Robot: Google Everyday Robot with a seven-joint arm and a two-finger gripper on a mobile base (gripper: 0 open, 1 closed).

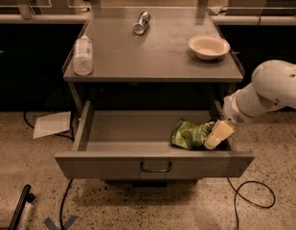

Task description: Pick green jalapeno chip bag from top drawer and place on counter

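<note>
The green jalapeno chip bag (189, 134) lies crumpled at the right end of the open top drawer (152, 163). My gripper (217, 135) reaches in from the right on a white arm and sits over the drawer's right end, right against the bag's right edge. The counter (152, 56) is the grey tabletop above the drawer.
On the counter stand a clear plastic bottle (83, 55) at the left edge, a silver can (142, 23) lying at the back, and a pale bowl (209, 46) at the right. A sheet of paper (51, 124) and cables (250, 195) lie on the floor.
</note>
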